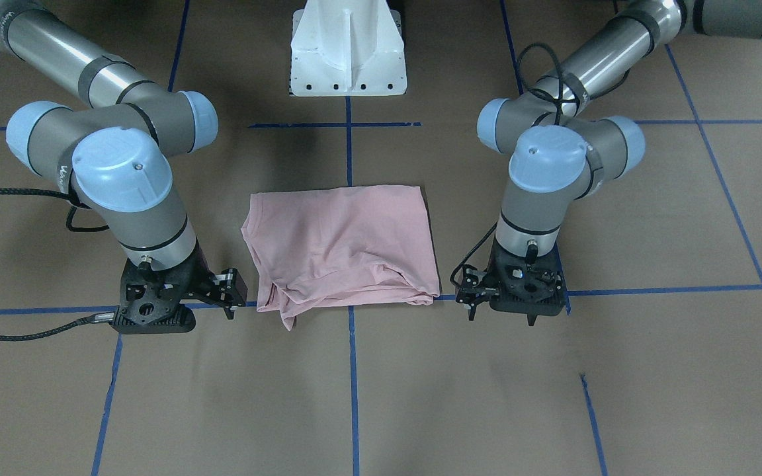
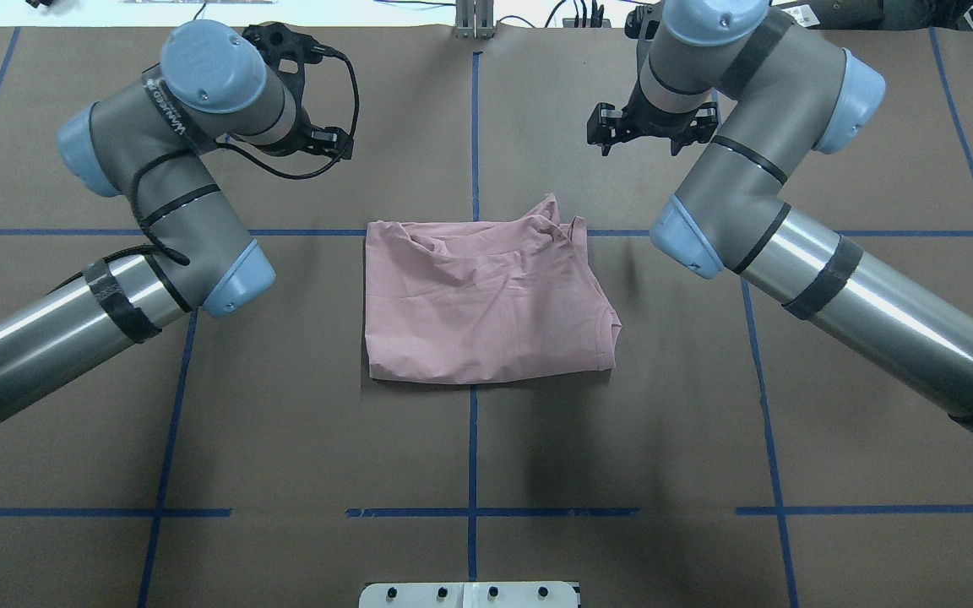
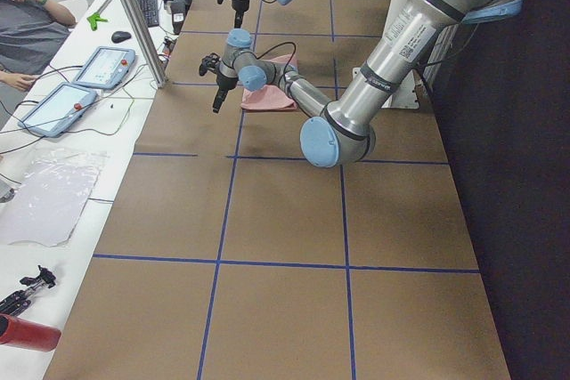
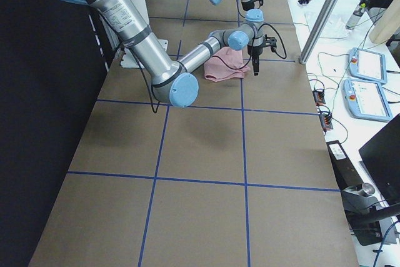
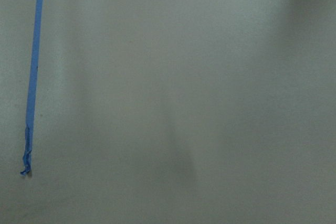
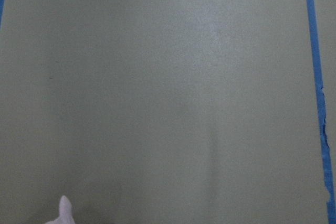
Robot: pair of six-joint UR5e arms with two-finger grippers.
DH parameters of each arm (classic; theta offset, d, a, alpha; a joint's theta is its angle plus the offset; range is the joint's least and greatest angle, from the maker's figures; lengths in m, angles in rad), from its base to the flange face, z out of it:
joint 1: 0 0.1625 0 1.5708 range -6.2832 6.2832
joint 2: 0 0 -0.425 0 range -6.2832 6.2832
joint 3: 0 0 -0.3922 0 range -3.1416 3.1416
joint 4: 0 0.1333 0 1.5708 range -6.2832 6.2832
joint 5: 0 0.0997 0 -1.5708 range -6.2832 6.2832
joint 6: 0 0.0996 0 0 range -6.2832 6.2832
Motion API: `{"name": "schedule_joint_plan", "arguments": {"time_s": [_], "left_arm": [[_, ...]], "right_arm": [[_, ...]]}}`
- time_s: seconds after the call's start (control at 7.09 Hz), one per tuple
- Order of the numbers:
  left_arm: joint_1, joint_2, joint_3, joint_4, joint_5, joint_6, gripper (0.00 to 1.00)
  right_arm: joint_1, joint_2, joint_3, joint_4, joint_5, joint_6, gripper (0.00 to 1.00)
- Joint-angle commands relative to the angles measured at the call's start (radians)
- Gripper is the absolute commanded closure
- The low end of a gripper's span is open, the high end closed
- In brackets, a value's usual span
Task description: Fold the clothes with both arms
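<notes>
The pale pink T-shirt (image 1: 348, 244) (image 2: 486, 295) lies folded into a rough rectangle at the table's middle, its far edge bunched and its collar toward my right arm. My left gripper (image 1: 480, 301) (image 2: 326, 127) hangs just beyond the shirt's far left corner, open and empty. Off the far right corner my right gripper (image 1: 222, 297) (image 2: 638, 139) is also open and holds nothing. Neither touches the cloth. The right wrist view catches only a pale tip of the shirt (image 6: 63, 211); the left wrist view shows bare table paper.
Brown paper with a blue tape grid (image 2: 474, 511) covers the table. The white pedestal (image 1: 348, 53) stands at the robot's base. A side bench beyond the far edge holds tablets (image 3: 98, 68), cables and tools, with a person (image 3: 27, 24) seated there.
</notes>
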Motion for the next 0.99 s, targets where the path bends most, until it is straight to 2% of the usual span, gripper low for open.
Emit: {"name": "schedule_joint_plan", "arguments": {"time_s": [0.0, 0.14, 0.28, 0.56, 0.71, 0.85], "left_arm": [[-0.086, 0.093, -0.315, 0.247, -0.084, 0.2, 0.0], [-0.184, 0.109, -0.397, 0.384, -0.117, 0.409, 0.0], [-0.284, 0.177, -0.435, 0.414, -0.155, 0.575, 0.0], [-0.493, 0.298, -0.429, 0.417, -0.2, 0.902, 0.0], [-0.589, 0.352, -0.404, 0.419, -0.256, 0.94, 0.0], [-0.642, 0.381, -0.325, 0.418, -0.328, 0.942, 0.0]], "right_arm": [[0.105, -0.063, 0.03, -0.004, 0.098, -0.161, 0.0], [0.213, -0.118, 0.033, -0.007, 0.177, -0.328, 0.0], [0.321, -0.182, 0.03, -0.014, 0.246, -0.514, 0.0], [0.503, -0.229, 0.032, -0.21, 0.256, -0.887, 0.0], [0.571, -0.27, 0.032, -0.273, 0.256, -0.984, 0.0], [0.604, -0.405, 0.046, -0.248, 0.25, -1.0, 0.0]]}}
